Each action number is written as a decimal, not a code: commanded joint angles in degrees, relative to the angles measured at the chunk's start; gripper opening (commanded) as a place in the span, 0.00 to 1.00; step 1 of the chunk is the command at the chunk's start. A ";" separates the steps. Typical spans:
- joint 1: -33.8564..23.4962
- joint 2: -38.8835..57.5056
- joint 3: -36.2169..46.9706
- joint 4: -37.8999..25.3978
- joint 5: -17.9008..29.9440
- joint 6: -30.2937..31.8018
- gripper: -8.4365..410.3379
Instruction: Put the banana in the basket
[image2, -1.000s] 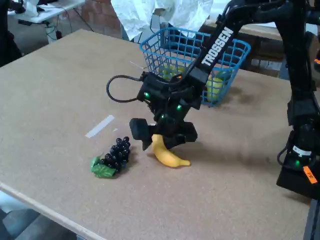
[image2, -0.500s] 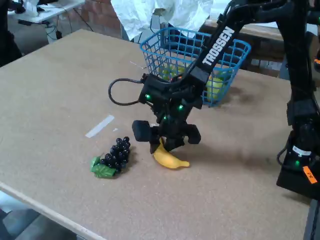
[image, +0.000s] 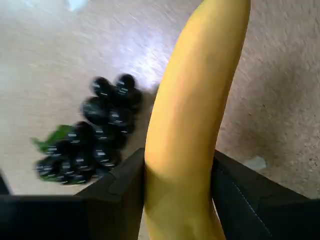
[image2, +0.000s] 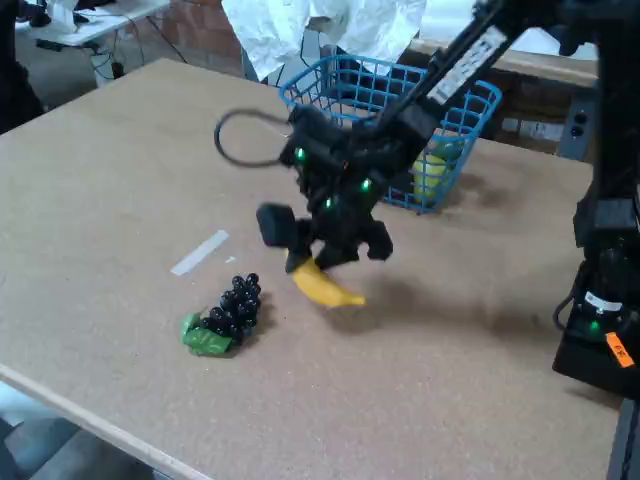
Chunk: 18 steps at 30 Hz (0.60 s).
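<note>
The yellow-orange banana (image: 192, 125) fills the middle of the wrist view, clamped near its lower end between the two black fingers (image: 117, 200) of my gripper (image: 177, 197). In the fixed view the banana (image2: 325, 287) hangs just above the brown table, held by the gripper (image2: 322, 258), which is shut on its upper end. The blue wire-mesh basket (image2: 465, 115) stands behind the arm at the table's far side, with yellow-green things inside.
A dark purple grape bunch with a green leaf (image2: 225, 315) lies on the table left of the banana, also seen in the wrist view (image: 92, 132). A white tape strip (image2: 200, 252) lies further left. The arm's base (image2: 600, 330) stands at right.
The gripper closed on the banana and lifted it off the table. The arm has risen. The grapes have not moved.
</note>
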 joint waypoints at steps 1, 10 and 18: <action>0.02 -13.16 0.44 -1.46 0.85 -4.15 0.03; 0.02 -23.71 11.82 -12.90 6.14 -21.20 0.03; 0.02 -24.13 27.76 -27.74 14.27 -40.81 0.03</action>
